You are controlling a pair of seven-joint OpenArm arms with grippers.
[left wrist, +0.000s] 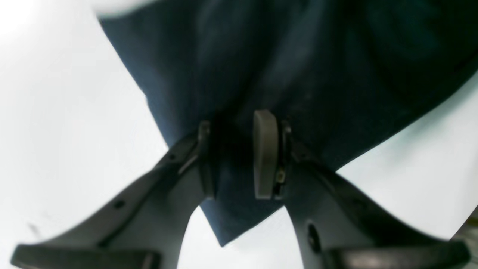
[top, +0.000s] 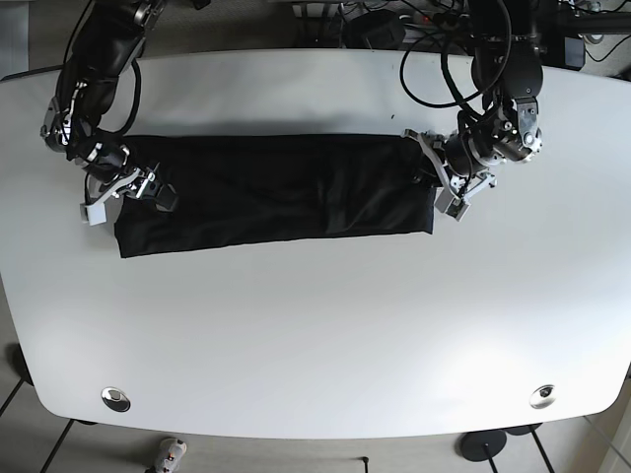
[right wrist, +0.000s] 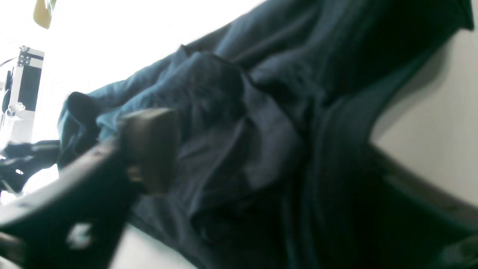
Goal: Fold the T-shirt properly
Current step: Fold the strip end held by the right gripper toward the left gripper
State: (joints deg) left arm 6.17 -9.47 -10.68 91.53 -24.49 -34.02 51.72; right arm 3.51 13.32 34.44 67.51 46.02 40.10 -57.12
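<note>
t-shirt (top: pixel 276 195) is lying across the upper middle of the white table (top: pixel 315 345), already narrowed to one long dark band running side to side, w/ a bit of rumpling along its lower edge near the middle. so by my read the lengthwise folds are done and we're at the end-to-end fold, the step that halves the band. left gripper (left wrist: pixel 233 153) is at the band's end on the base view's right, and the left wrist cam shows it plainly: dark fabric runs between the two fingers, pad (left wrist: pixel 266 153) tight against it, jaws nearly closed, so it's clamped on a corner of the shirt and the cloth fans away beyond the tips. right gripper (top: pixel 148 189) is at the opposite end of the band, fingers spread over bunched cloth in the right wrist view, one pad (right wrist: pixel 151 147) clear and the other finger just a dark blur, and i can't tell whether it's actually pinching or only straddling the fabric. next move, imo: both ends need a firm hold, then one end gets lifted just clear of the table and carried across toward the other, kept level so the layers don't slide apart, edges lined up before letting go. risk is the rumpled layers shifting mid-carry.
</note>
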